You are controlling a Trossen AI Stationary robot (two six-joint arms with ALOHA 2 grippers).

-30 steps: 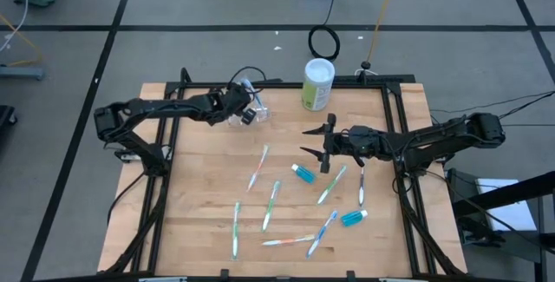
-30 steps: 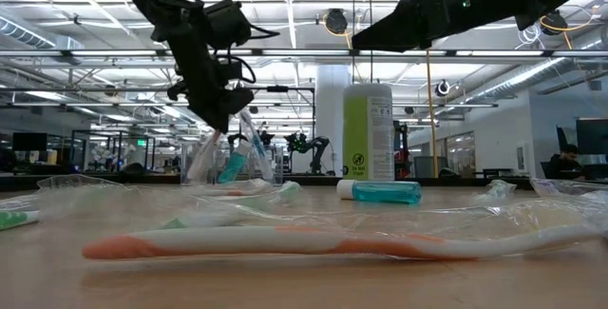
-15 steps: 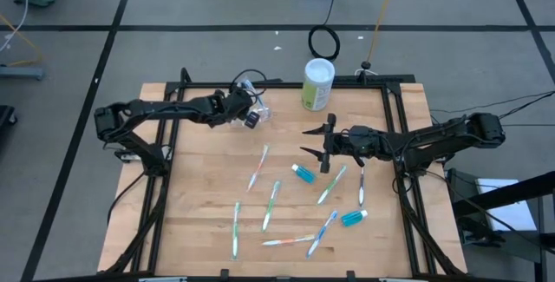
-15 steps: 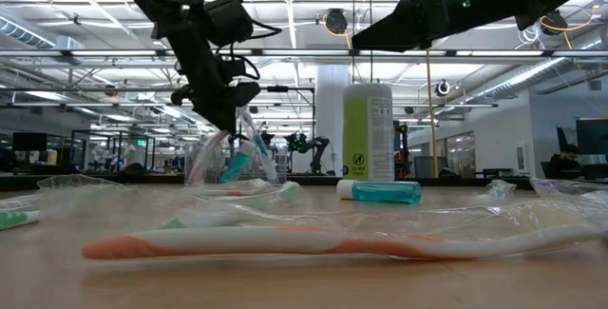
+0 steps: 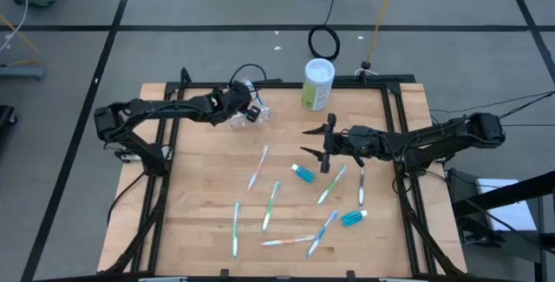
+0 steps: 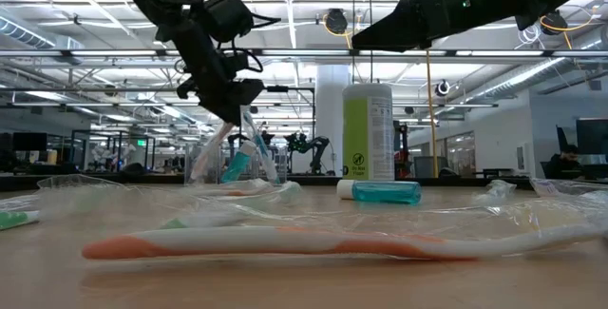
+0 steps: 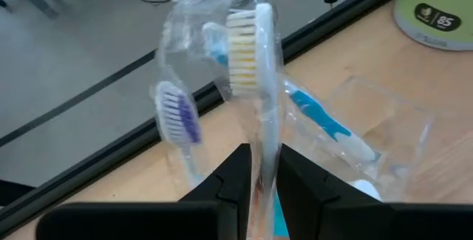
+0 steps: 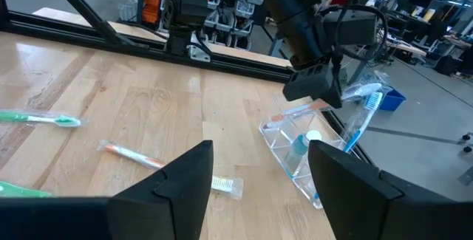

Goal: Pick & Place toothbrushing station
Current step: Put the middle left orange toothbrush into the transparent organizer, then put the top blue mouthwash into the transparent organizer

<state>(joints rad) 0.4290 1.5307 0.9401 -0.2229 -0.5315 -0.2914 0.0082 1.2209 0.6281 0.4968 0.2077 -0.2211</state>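
Wooden bench: left hand is clamped on a wrapped toothbrush right over the clear holder at 11 o'clock, long axis upright. Right hand hovers mid-bench, fingers spread wide, empty.

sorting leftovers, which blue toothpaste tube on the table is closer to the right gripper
The toothpaste tube just beside the open right gripper; the other tube lies farther toward the table's front edge.

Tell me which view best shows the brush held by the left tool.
The left wrist view: the brush fills it, wrapped in clear plastic, bristles up, pinched by the left tool. The right wrist view shows it small above the holder. The low view gives its side; the high view barely shows it.
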